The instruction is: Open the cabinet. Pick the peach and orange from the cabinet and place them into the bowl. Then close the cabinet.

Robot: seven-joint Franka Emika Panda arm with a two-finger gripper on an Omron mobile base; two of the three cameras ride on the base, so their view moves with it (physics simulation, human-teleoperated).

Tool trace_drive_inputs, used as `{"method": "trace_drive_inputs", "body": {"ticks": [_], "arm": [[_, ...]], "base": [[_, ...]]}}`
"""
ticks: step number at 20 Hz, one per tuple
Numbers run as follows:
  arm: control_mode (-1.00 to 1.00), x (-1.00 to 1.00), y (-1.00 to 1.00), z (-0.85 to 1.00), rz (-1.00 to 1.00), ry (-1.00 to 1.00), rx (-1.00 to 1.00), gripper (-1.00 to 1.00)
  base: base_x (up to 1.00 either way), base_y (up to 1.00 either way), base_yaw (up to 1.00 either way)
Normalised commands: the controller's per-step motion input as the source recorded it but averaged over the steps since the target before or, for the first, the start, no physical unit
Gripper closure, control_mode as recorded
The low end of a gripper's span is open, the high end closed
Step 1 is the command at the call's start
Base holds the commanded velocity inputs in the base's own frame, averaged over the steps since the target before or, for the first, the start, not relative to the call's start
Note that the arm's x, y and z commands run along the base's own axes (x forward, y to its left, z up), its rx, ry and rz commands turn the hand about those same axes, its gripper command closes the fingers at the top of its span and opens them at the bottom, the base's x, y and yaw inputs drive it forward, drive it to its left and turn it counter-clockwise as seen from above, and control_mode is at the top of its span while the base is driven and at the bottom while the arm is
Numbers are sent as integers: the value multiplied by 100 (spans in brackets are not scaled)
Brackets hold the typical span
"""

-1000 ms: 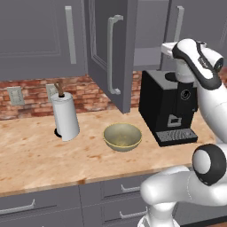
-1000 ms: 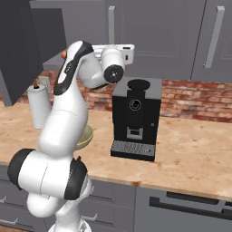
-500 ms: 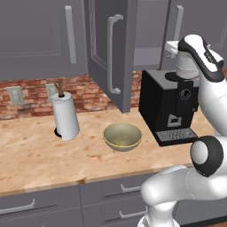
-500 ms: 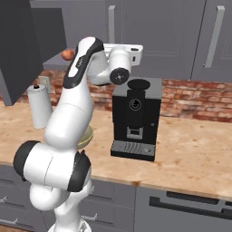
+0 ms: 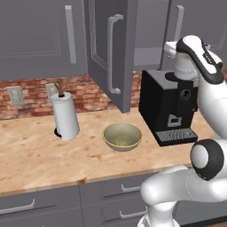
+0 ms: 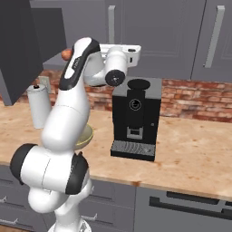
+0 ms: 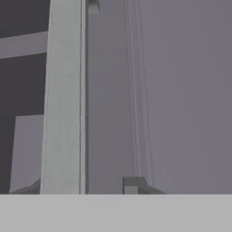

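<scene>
Claw [image 7: 79, 186] straddles the bar handle [image 7: 63, 99] of the cabinet [image 5: 111, 53], grip can't tell: seat bar deep, clamp firm, pull along hinge arc; bowl [image 5: 106, 135] sits on bench [image 5: 35, 150] well below-left of claw.

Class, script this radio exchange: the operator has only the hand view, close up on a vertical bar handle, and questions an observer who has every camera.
Operator: Is either door open?
Observer: Yes, the cabinet has its left door swung out.
Operator: Any fruit inside?
Observer: One small reddish fruit shows inside, beside the arm's wrist; peach or orange, I cannot tell.
Operator: Where is the bowl?
Observer: The bowl sits empty on the counter, between the paper-towel roll and the coffee machine.
</scene>
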Motion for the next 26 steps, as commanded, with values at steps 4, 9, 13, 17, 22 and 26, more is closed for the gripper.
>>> {"method": "trace_drive_inputs", "body": {"ticks": [4, 9, 13, 17, 22, 26], "arm": [[-100, 0, 0, 0, 0, 0, 0, 100], [-100, 0, -7, 0, 0, 0, 0, 100], [-100, -10, -46, 19, 0, 0, 5, 100], [-100, -43, -78, 30, 0, -1, 12, 100], [-100, -53, -96, 28, 0, -3, 14, 100], [-100, -54, -100, 23, 0, -3, 15, 100]], "base": [[0, 0, 0], [0, 0, 0], [0, 0, 0], [0, 0, 0], [0, 0, 0], [0, 0, 0]]}}
